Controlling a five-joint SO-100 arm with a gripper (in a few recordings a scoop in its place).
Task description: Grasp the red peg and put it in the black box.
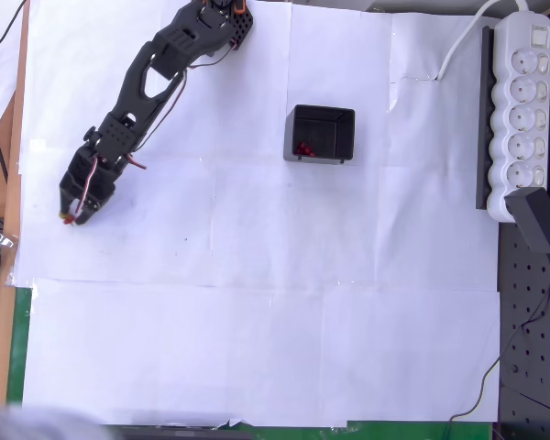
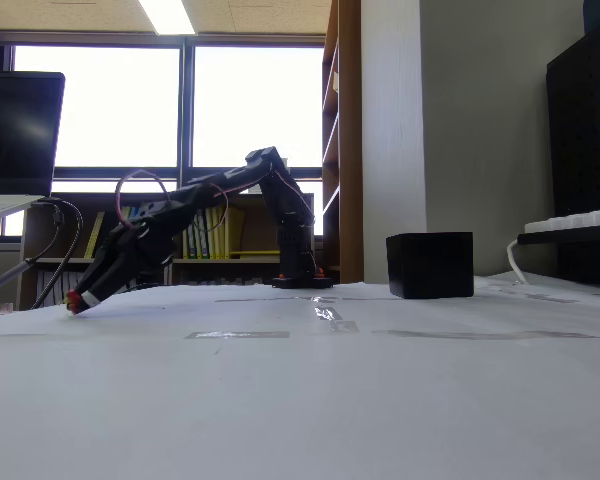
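Overhead, stretched from the desk's far edge toward its left edge: black, angular plastic arm with red wires looped along it, reaching low and nearly flat. Gripper tipped down onto the white taped paper near the left edge, a small red bit at its tip; whether clamped on something or slack, cannot tell. Well apart, toward the far middle of the desk: black box, square, thick-walled, matte. Inside, at its lower-left corner, tiny dark-red peg. Along the right edge, a white power strip.
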